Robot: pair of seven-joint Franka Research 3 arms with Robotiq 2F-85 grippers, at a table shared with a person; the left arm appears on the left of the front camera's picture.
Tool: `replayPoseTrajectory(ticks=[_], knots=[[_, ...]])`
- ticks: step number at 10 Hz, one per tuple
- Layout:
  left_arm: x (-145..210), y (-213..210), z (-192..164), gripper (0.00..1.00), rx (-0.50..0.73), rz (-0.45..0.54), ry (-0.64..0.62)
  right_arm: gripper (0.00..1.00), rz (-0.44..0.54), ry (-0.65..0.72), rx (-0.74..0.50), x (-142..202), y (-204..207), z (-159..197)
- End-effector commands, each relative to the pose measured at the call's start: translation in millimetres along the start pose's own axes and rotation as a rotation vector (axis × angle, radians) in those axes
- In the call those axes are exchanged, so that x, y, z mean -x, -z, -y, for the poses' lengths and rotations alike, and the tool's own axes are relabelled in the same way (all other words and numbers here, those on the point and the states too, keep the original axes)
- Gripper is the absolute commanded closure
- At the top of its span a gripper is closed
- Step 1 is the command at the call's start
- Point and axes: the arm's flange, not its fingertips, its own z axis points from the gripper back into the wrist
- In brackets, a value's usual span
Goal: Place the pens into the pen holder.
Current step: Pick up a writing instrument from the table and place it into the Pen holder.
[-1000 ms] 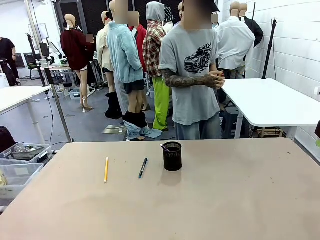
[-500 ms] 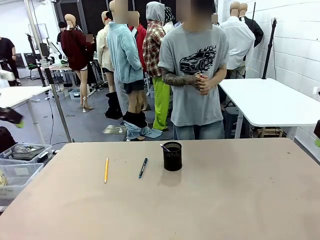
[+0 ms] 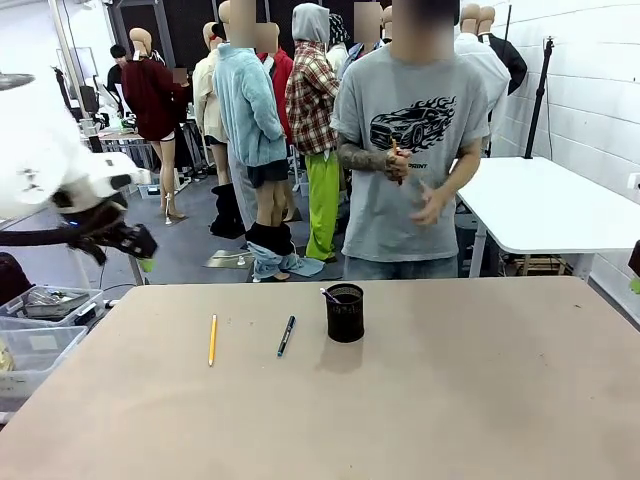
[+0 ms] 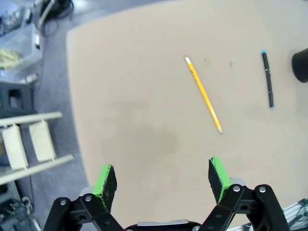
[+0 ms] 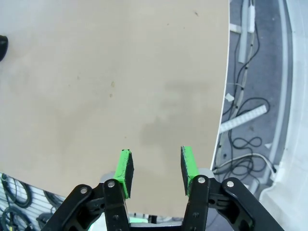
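Note:
A yellow pencil [image 3: 212, 340] and a black-and-blue pen [image 3: 286, 335] lie side by side on the tan table [image 3: 450, 400], left of the black mesh pen holder [image 3: 345, 313]. One pen's tip [image 3: 328, 295] sticks out of the holder. My left gripper [image 3: 140, 255] hangs high over the left part of the table. In the left wrist view it stands open [image 4: 161, 182] and empty, with the pencil [image 4: 203, 94], the pen [image 4: 267, 79] and the holder's edge [image 4: 301, 65] ahead of it. My right gripper [image 5: 157, 171] hovers over bare table near an edge, jaws apart with nothing between them.
A person [image 3: 415, 150] stands at the far side, hands held in front of the chest. Plastic bins [image 3: 40, 330] sit on the floor left of the table. A white table [image 3: 550, 200] stands at the back right. Cables [image 5: 250, 115] lie on the floor past the edge.
My left arm has swung into the front view from the left. The person has shifted to the right and unclasped the hands. The pens and the holder have not moved.

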Motion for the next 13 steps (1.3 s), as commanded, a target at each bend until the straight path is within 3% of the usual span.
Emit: replayPoseTrajectory(ticks=[1,3,4,6,8,13], knots=[[-38,34,20,0.00,-0.006,-0.102,-0.211,0.48,-0.011,0.011,0.024,-1,1,-2],[-39,70,48,0.00,-0.058,-0.153,-0.344,0.48,-0.011,0.011,0.024,-1,1,-2],[-23,49,28,0.00,0.004,-0.102,-0.164,0.48,-0.011,0.011,0.024,-1,1,-2],[-23,49,28,0.00,0.004,-0.102,-0.164,0.48,-0.011,0.011,0.024,-1,1,-2],[-28,76,30,0.00,-0.003,-0.153,-0.278,0.48,-0.011,0.011,0.024,-1,1,-2],[-53,154,49,0.00,0.117,-0.327,-0.337,0.48,-0.011,0.011,0.024,-1,1,-2]])
